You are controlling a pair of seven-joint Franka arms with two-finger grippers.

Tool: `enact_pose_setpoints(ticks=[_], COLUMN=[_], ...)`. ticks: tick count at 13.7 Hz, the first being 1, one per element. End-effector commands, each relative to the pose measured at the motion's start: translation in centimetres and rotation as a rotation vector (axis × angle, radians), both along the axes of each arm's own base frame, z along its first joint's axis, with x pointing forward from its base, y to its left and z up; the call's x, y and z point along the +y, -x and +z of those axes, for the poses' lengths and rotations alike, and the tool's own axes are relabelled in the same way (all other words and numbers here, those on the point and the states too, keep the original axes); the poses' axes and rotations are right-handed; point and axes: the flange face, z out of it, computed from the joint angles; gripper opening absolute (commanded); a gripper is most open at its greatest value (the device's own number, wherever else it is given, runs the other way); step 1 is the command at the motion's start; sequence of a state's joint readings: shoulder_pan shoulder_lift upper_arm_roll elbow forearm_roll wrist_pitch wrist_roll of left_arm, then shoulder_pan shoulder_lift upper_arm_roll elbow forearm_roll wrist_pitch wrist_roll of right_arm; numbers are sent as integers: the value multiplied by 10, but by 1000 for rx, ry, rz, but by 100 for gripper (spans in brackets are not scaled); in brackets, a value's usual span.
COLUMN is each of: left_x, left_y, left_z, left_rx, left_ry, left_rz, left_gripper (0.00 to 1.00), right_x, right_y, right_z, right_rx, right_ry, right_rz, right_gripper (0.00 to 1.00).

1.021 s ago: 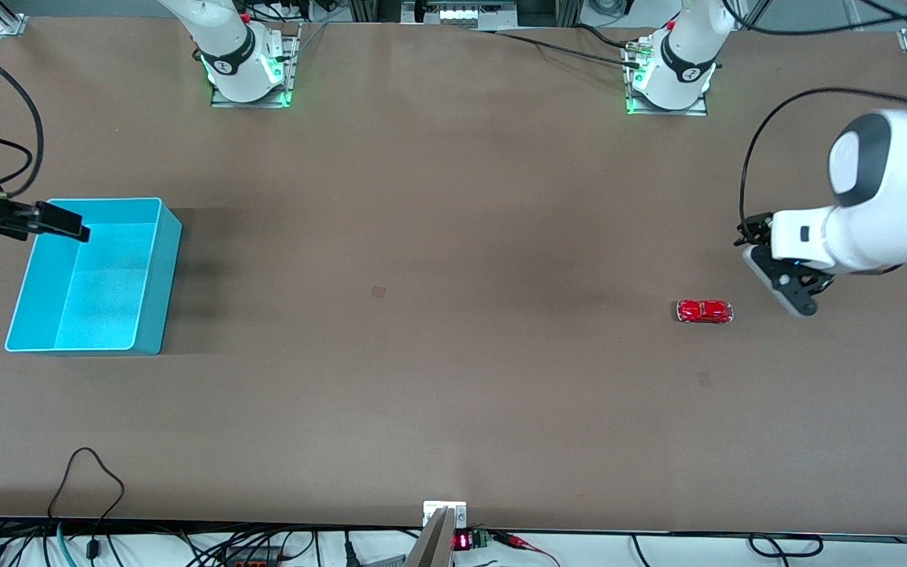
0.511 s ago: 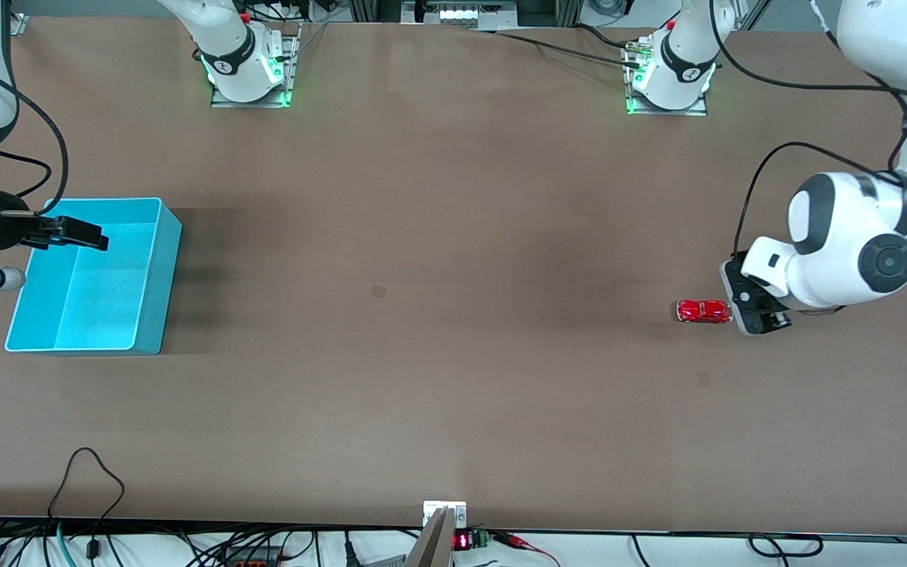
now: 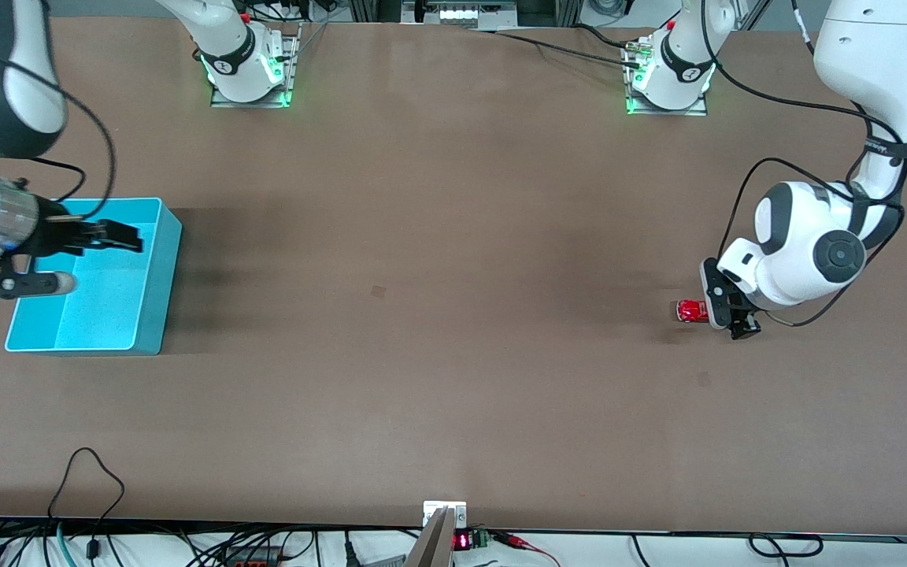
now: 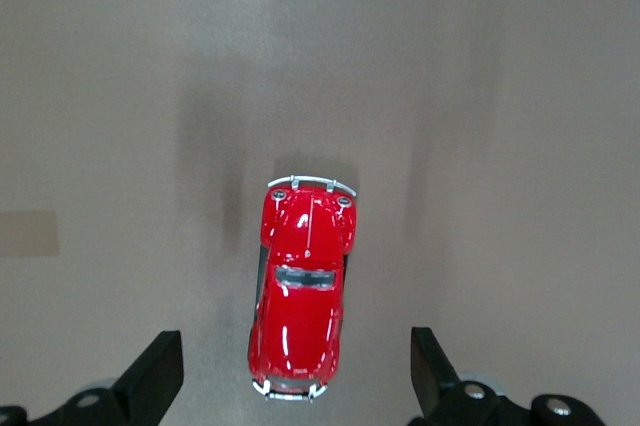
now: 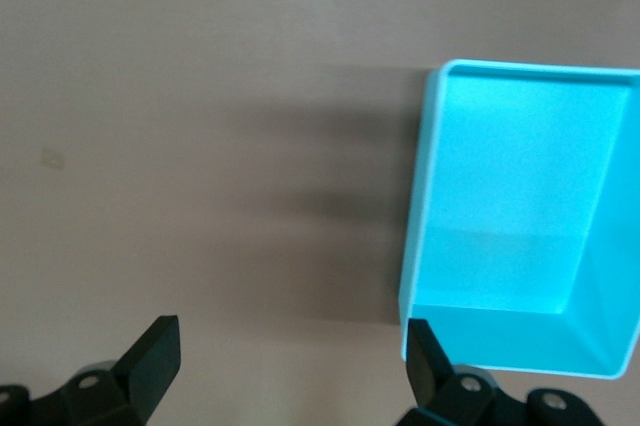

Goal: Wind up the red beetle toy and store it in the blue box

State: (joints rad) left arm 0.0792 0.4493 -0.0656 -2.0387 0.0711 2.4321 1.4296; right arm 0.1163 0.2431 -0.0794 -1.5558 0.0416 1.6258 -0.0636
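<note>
The red beetle toy (image 3: 688, 311) stands on the table near the left arm's end, partly covered by my left gripper (image 3: 726, 312). In the left wrist view the toy (image 4: 300, 291) lies lengthwise between the two open fingers (image 4: 152, 378), and its tail end reaches the left gripper (image 4: 292, 386) without touching. The blue box (image 3: 107, 315) stands open-topped and empty at the right arm's end. My right gripper (image 3: 124, 236) hangs open over the box's rim. In the right wrist view the box (image 5: 520, 236) sits beside the right gripper (image 5: 290, 376), with one finger (image 5: 432, 366) near its corner.
The arm bases (image 3: 247, 71) stand along the table edge farthest from the front camera. Cables (image 3: 87, 480) and a small display (image 3: 461, 541) lie at the nearest edge. A small pale patch (image 3: 378, 291) marks the brown tabletop between toy and box.
My left gripper has swung in and come down over the toy's end. My right gripper has moved over the box toward the middle of the table. The toy and box have not moved.
</note>
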Motion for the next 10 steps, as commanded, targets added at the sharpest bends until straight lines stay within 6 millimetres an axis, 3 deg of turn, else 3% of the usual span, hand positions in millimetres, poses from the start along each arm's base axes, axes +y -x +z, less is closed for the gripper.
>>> enact_pose_setpoints(ticks=[1,3,5,7,10], left_x=[1,1,2,2,3], left_y=[11,15,16,16,16], left_z=[-20,-25,-26,-25,-24], left_rx=[-45,-65,-64,-65,-67], left_ry=[-4,-1,0,1,1], left_rz=[-46,-46,-89,-100,-99], left_gripper=[100,99,85,53,40], right_x=[31,43,39,41,37], right_y=[3,4,4,5,4], right_z=[1,3,1,-1,-1], right_rx=[8,5,8,14,12], right_ry=[1,4,3,5,6], right_rz=[47,68,63,63,57], right_gripper=[100,100,100,100,100])
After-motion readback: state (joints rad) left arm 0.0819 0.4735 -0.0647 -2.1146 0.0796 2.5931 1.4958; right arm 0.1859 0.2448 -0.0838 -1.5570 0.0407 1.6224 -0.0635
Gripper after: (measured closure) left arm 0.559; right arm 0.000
